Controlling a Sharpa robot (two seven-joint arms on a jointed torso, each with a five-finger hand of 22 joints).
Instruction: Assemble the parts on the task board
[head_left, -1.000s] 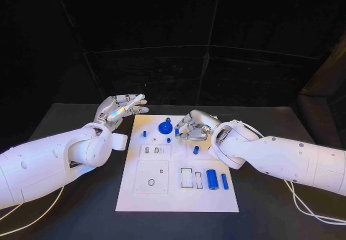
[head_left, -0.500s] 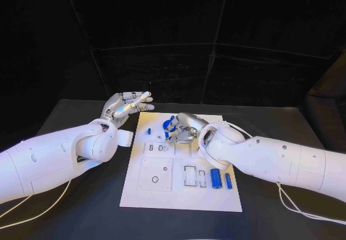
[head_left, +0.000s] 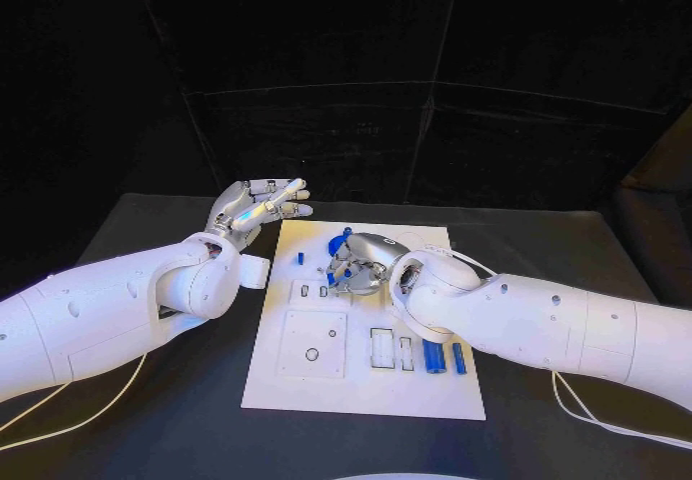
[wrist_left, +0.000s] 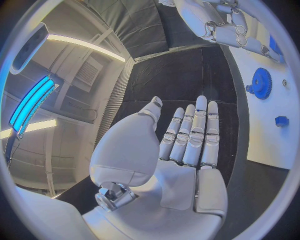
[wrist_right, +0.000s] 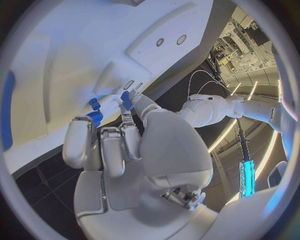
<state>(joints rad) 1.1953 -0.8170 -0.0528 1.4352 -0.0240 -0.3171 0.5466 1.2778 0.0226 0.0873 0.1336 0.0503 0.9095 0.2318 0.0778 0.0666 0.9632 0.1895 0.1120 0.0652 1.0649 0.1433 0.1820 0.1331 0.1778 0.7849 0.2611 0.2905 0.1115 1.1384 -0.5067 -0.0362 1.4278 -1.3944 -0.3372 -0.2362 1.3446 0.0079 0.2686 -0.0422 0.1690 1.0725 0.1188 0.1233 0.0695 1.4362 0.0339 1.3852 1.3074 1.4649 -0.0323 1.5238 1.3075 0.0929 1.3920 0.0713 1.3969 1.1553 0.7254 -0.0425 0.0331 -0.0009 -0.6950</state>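
Observation:
The white task board (head_left: 361, 390) lies mid-table. My right hand (head_left: 361, 266) hovers low over its far part, just in front of the blue gear (head_left: 340, 245). In the right wrist view its thumb and a finger pinch a small blue part (wrist_right: 127, 99) just above the board (wrist_right: 75, 45), with another small blue part (wrist_right: 95, 104) beside it. My left hand (head_left: 257, 210) is raised off the board's far left corner, flat and holding nothing (wrist_left: 187, 140). The left wrist view also shows the gear (wrist_left: 259, 83) and a small blue part (wrist_left: 281, 120).
A small blue part (head_left: 300, 258) stands near the board's left edge. Two blue cylinders (head_left: 434, 356) (head_left: 459, 358) lie at the near right beside white slots (head_left: 379, 350). A raised square plate (head_left: 312, 343) sits at the near left. Black table surrounds the board.
My right hand has slid left across the board's far part toward the gear. The left hand stays raised with fingers straight. The camera has shifted slightly.

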